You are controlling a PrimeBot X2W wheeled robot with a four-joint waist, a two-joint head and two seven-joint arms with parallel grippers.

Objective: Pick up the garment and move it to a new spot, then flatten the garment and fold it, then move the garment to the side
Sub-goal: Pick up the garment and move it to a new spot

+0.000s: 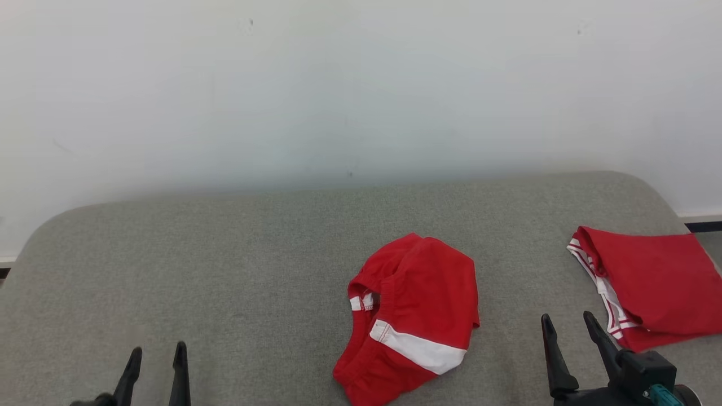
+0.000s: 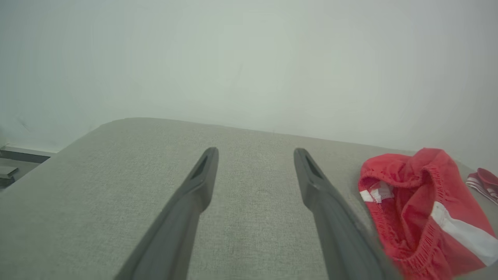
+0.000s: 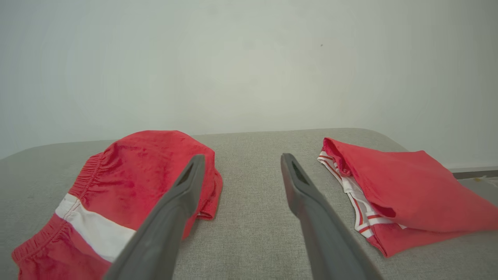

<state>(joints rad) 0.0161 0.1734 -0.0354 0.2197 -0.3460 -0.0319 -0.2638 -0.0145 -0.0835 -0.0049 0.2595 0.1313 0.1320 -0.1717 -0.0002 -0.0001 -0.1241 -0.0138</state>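
A crumpled red garment (image 1: 414, 316) with a white stripe lies in a heap on the grey padded surface (image 1: 254, 265), near the front middle. It also appears at the right of the left wrist view as the red garment (image 2: 420, 210) and at the left of the right wrist view as the red garment (image 3: 116, 194). My left gripper (image 1: 157, 352) sits open at the lower left, well left of the heap, nothing between its fingers (image 2: 202, 175). My right gripper (image 1: 567, 321) is open at the lower right, between the heap and a folded piece, fingers (image 3: 295, 179) empty.
A second red garment (image 1: 648, 282) with white-striped trim lies folded at the right end of the surface, also seen as the folded garment (image 3: 393, 186). A pale wall (image 1: 361, 84) rises behind the surface. The surface's rounded back corners drop off at far left and right.
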